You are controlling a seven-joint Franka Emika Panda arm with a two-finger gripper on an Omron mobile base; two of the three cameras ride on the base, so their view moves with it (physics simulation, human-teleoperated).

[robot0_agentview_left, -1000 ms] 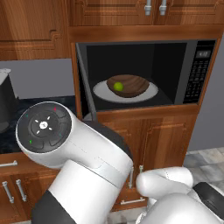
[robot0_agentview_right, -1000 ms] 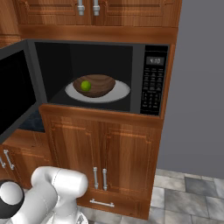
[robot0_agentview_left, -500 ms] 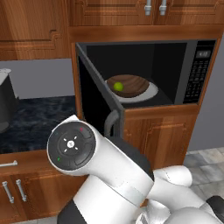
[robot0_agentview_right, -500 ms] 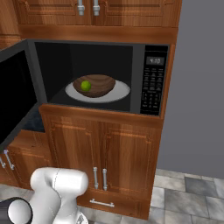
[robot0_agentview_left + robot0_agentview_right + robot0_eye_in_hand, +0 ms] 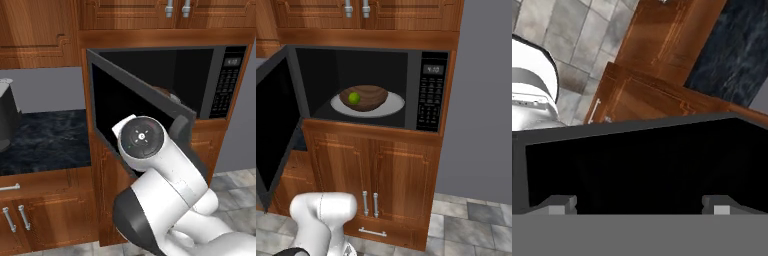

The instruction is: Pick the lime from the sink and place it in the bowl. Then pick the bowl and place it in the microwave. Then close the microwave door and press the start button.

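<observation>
Standing spread as wide as they go, the gripper's (image 5: 639,205) two grey fingertips (image 5: 559,205) rise at the bottom of the hand view with nothing between them. Just beyond them lies the dark glass of the microwave door (image 5: 642,165), its grey frame running along the top of the glass; whether the tips touch the panel cannot be told from this view. Past the door's edge lie wooden cabinet fronts (image 5: 657,75), a dark speckled counter (image 5: 737,55) and grey floor tiles (image 5: 567,35).

In the right base view, the microwave (image 5: 371,85) sits built in under wooden cupboards, its black keypad strip (image 5: 430,92) on the right. Inside, the dark brown bowl (image 5: 367,97) rests on the pale round turntable plate (image 5: 393,106), and the lime (image 5: 354,98) sits in the bowl toward its left side. The door hangs open at the left, swung part of the way out.

In the left base view, the white arm (image 5: 165,190) stands in front of the half-open door, whose vertical bar handle (image 5: 179,127) shows beside the arm's round joint cap.
</observation>
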